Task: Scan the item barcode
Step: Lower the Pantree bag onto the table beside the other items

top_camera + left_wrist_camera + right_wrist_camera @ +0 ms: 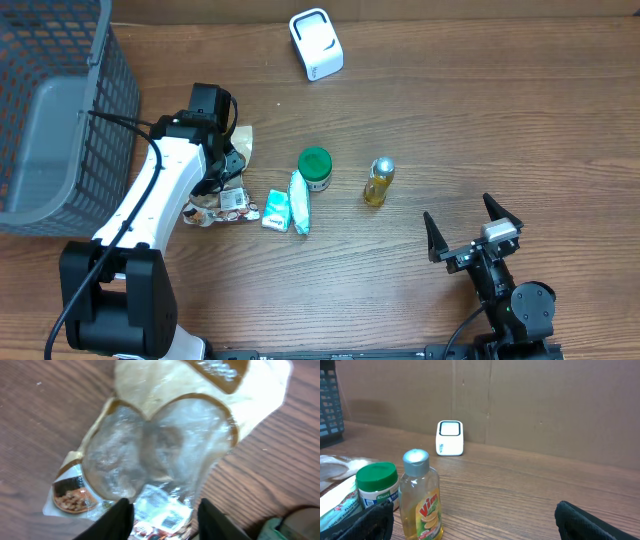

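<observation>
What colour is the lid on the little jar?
Green. The jar's lid shows best in the right wrist view.

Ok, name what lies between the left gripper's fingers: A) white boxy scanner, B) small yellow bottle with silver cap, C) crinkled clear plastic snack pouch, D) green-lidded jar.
C: the left gripper stands open astride the crinkled clear plastic snack pouch in its wrist view.

- Overhead view: even, diffuse light from above; the table is sharp throughout, with faint, soft-edged shadows.
- Left wrist view: blurred overall. The clear pouch just ahead of the left gripper carries milky glare across its film, and the dark fingers are out of focus.
- Right wrist view: the bottle, ahead and to the left of the right gripper, is crisp, with a highlight on its cap. The fingers are dim and blurred.
</observation>
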`<state>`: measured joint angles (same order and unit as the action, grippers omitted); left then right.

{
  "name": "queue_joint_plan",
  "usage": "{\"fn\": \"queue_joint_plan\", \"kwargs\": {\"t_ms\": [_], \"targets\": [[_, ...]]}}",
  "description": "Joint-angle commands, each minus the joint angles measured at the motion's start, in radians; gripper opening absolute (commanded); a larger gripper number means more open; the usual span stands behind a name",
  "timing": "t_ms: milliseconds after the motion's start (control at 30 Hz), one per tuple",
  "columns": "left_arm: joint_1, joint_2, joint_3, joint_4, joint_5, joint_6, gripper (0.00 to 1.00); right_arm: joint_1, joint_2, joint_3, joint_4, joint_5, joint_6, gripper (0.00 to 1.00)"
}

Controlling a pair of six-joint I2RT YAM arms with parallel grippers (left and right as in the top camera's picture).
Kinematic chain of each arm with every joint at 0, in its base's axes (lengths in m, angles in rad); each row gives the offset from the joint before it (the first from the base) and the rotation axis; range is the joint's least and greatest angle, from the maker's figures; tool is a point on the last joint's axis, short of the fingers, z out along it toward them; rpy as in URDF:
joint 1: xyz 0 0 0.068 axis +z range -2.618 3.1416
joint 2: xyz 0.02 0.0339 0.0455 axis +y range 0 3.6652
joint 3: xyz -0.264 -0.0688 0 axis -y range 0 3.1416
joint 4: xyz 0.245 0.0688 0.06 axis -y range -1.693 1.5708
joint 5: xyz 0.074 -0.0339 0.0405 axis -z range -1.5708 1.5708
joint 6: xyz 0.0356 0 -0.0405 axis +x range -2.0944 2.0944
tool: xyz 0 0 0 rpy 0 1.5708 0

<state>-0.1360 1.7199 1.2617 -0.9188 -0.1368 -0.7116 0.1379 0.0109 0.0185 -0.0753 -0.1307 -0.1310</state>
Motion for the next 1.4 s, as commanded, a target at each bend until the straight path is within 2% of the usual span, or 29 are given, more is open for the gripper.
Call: {"fn": "queue_joint_plan", "kwargs": {"t_ms": [0, 67, 333, 500, 533, 567, 1367], "targets": [[-0.002, 0.002, 0.009, 0.016, 0.072, 0.118, 0.56, -0.003, -0.008, -0.011, 0.003, -0.002, -0.001, 1.00], [-0.002, 0.002, 0.027, 0.014, 0.082, 0.166, 0.67, -0.003, -0.008, -0.011, 0.003, -0.002, -0.001, 1.00], [-0.002, 0.002, 0.216, -0.129, 0.082, 0.365, 0.69, -0.003, -0.008, -0.011, 0.003, -0.002, -0.001, 1.00], [-0.002, 0.002, 0.341, -0.197, 0.081, 0.456, 0.76, -0.003, -0.008, -0.011, 0.003, -0.002, -0.001, 1.00], [-0.002, 0.002, 0.352, -0.196, 0.079, 0.457, 0.80, -0.003, -0.008, -0.011, 0.003, -0.002, -0.001, 1.00], [-0.002, 0.002, 0.357, -0.194, 0.078, 0.457, 1.00, -0.003, -0.008, -0.011, 0.003, -0.002, -0.001, 1.00], [-0.002, 0.003, 0.357, -0.193, 0.079, 0.454, 1.00, -0.003, -0.008, -0.011, 0.003, -0.002, -0.001, 1.00]]}}
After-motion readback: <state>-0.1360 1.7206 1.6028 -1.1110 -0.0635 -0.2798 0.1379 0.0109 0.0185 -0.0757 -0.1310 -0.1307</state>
